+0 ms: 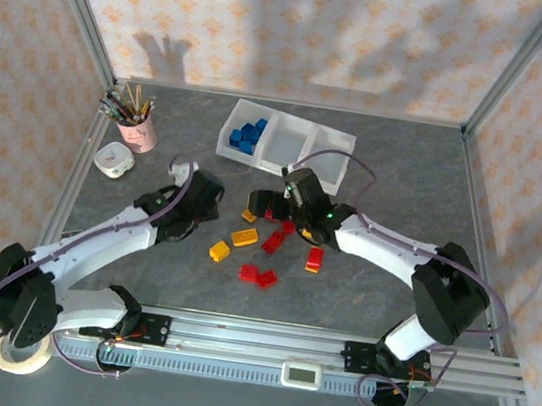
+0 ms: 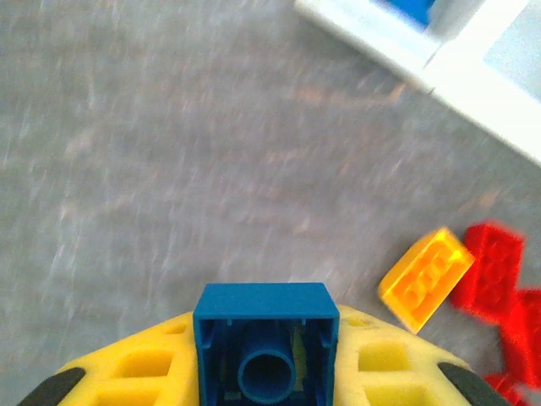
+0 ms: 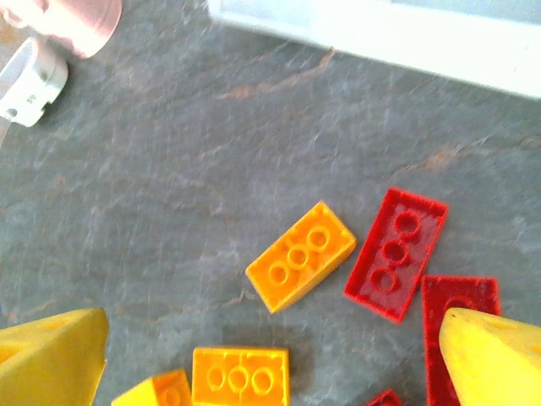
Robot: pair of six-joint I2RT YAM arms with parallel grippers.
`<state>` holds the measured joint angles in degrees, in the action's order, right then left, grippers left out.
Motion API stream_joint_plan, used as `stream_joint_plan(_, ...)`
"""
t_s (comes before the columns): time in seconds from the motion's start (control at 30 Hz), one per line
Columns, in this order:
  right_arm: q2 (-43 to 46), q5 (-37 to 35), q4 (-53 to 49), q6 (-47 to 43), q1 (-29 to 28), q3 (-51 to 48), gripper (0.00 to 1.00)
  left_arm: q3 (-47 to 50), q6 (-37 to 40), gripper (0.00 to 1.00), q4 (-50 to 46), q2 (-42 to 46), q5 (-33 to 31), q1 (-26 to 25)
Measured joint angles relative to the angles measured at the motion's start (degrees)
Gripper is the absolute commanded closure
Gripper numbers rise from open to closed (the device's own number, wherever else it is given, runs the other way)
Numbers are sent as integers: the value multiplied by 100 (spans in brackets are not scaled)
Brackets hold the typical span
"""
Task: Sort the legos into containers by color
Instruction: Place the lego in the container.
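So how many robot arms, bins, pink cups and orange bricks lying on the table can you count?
Robot arms: 2
Bins joined in the tray: 3
Pink cup: 1
Yellow-orange bricks loose on the table: 4
Total: 10

Grey table (image 1: 405, 182) carries the white tray (image 1: 284, 146), loose red and orange legos (image 1: 244, 238), a pink cup (image 1: 141, 134)
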<state>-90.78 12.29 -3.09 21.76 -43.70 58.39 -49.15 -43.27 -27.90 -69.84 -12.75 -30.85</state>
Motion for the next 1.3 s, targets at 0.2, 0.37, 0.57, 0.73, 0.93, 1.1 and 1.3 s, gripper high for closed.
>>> stream_joint_plan(0.2, -238, -109, -170, -68, 420, 332, 0, -1375, 684, 78, 640, -1453, 35, 660)
stream_joint_plan(0.37, -400, -210, -208, -125, 706, 555, 0, -2485, 1012, 78, 970, -2704, 116, 1078)
stream_joint_plan(0.57, -590, -212, -205, -168, 920, 634, 0, -4096, 1303, 76, 1117, -4356, 184, 1300)
stream_joint_plan(0.73, -756, -212, -205, -254, 975, 774, 0, -5560, 1488, 69, 1014, -5606, 181, 1325)
stream_joint_plan(0.93, -863, -201, -205, -310, 975, 944, 0, -6535, 1617, 48, 793, -6382, 177, 1403)
stream_joint_plan(1.1, -885, -181, -210, -387, 975, 999, 0, -6655, 1700, 42, 713, -6417, 181, 1412)
stream_joint_plan(1.3, -881, -92, -321, -470, 975, 999, 0, -6415, 1746, 39, 627, -6092, 437, 1410)
